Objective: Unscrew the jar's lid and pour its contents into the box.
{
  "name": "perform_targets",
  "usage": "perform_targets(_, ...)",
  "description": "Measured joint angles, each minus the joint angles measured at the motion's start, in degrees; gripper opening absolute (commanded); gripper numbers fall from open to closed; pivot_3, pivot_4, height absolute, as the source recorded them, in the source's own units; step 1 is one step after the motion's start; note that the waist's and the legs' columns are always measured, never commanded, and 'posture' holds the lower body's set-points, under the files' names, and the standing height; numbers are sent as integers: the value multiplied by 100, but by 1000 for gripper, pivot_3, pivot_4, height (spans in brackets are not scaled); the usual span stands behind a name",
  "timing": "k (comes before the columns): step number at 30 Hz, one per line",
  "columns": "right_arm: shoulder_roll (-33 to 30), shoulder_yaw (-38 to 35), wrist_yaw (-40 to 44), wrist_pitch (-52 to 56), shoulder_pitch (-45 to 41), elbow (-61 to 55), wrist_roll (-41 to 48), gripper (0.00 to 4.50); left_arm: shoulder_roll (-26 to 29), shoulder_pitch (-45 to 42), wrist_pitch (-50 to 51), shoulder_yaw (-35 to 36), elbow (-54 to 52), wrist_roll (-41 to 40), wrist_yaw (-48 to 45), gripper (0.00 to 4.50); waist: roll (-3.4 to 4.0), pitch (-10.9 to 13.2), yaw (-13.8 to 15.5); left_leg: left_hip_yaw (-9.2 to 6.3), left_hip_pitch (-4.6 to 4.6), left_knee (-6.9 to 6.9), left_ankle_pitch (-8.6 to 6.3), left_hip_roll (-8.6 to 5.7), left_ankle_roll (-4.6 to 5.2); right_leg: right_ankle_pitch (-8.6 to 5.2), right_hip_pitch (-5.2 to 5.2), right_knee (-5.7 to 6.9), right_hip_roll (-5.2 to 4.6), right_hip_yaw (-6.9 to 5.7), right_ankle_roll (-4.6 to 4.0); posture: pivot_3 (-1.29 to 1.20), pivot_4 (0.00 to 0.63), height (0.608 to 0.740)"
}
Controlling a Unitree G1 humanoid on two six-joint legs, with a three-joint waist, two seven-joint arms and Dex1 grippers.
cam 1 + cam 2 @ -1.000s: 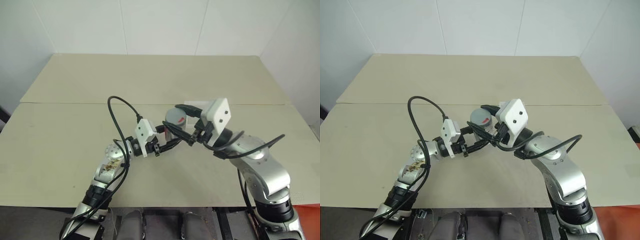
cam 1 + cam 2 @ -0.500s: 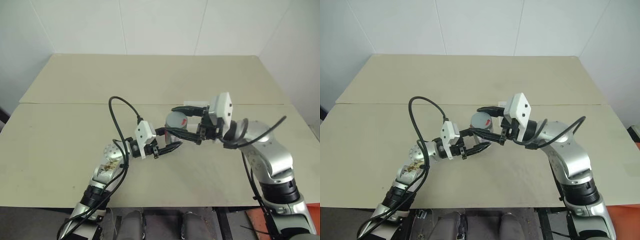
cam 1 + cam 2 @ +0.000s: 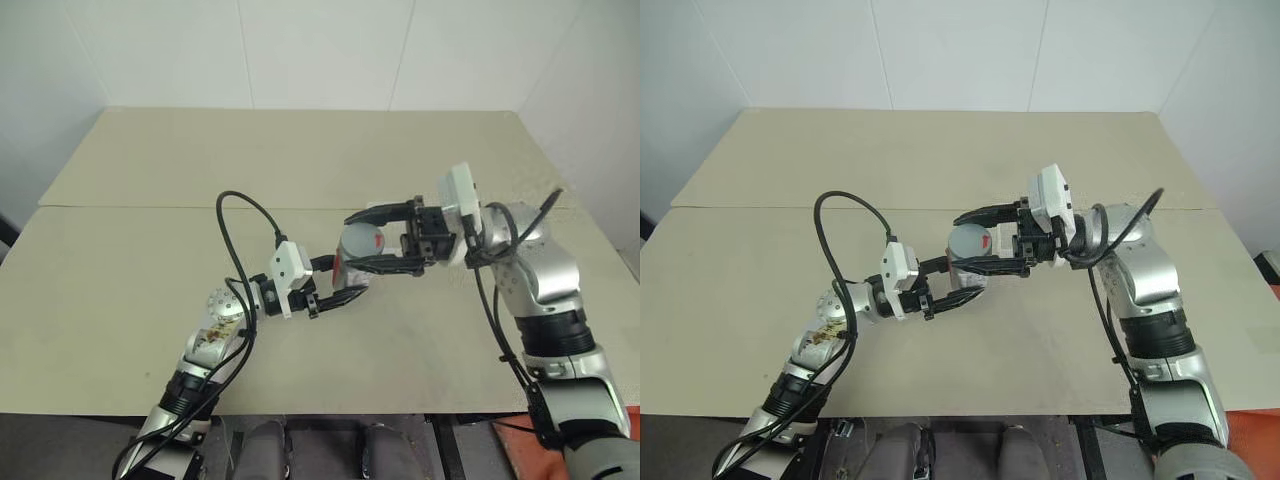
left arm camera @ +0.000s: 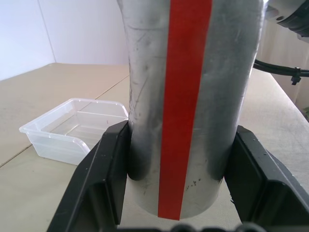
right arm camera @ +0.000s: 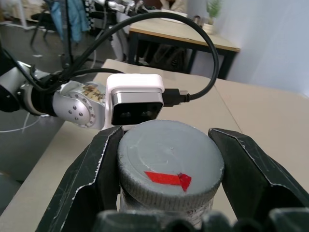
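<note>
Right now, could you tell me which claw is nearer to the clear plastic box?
Right. The right claw grips the lid atop the jar, just in front of the box; the left claw clamps the jar's body, nearer the robot.

1. You cannot see into the slim silvery metal jar point(image 4: 193, 96); its grey round screw lid point(image 5: 169, 162) covers the mouth, so the contents stay hidden.
2. In your left wrist view the jar's top runs off the frame.
3. The shallow clear plastic box point(image 4: 72, 128) is largely hidden in your head views.
</note>
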Motion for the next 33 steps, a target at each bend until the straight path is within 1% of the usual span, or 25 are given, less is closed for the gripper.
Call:
perform_targets(9,363,89,1037,-299,-722,1179,-55,2843,19,28,11,41,-43,-52,1,2493,0,0,3,2,-1,1,1,0,-1,0,0,0,0,-1,0,0,150,740)
perform_targets(15,330,496,1130,-555,-1126,1739,43,2843,45,42,105,103,-44,-50,12,2493,1,1,2,2,-1,1,2,1,-3,0,-1,2,0,-1,0,0,150,740)
perform_targets(26,-244,1840,1142,-1202,-1742,2396,1148,2843,30,133,120,120,-172,-58,47,2493,2,2,-11,2,-1,1,1,5,-3,0,-3,1,0,0,-1,0,150,740)
perform_targets(30,-300,2168,1143,-1393,-1879,2567,1560,2843,35,134,119,130,-219,-119,49,2493,2,2,-10,2,-2,1,1,7,-3,1,-4,0,-1,0,-1,0,150,740)
perform_targets(33,-316,2325,1146,-1541,-1963,2659,1671,2843,55,134,118,146,-234,-128,51,2493,3,2,-9,2,-2,1,1,7,-3,1,-4,0,-1,0,-1,0,150,740)
